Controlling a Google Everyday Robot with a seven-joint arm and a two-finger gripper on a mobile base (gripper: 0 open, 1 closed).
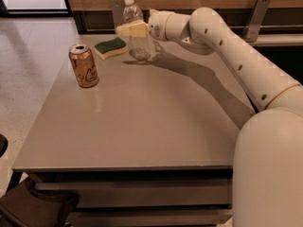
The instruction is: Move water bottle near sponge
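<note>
The water bottle point(138, 47), clear with a white cap, stands upright at the far edge of the table point(142, 126). The gripper point(133, 30) reaches in from the right at the height of the bottle's label band and covers it. The sponge point(110, 48), dark green on top with a pale yellow base, lies flat just left of the bottle, a small gap apart from it.
An orange-gold drink can point(84, 65) stands left of centre, in front of the sponge. The robot's arm point(236, 56) stretches over the table's right side. A wooden wall with metal brackets point(258, 8) runs behind the table. The floor point(28, 56) lies to the left.
</note>
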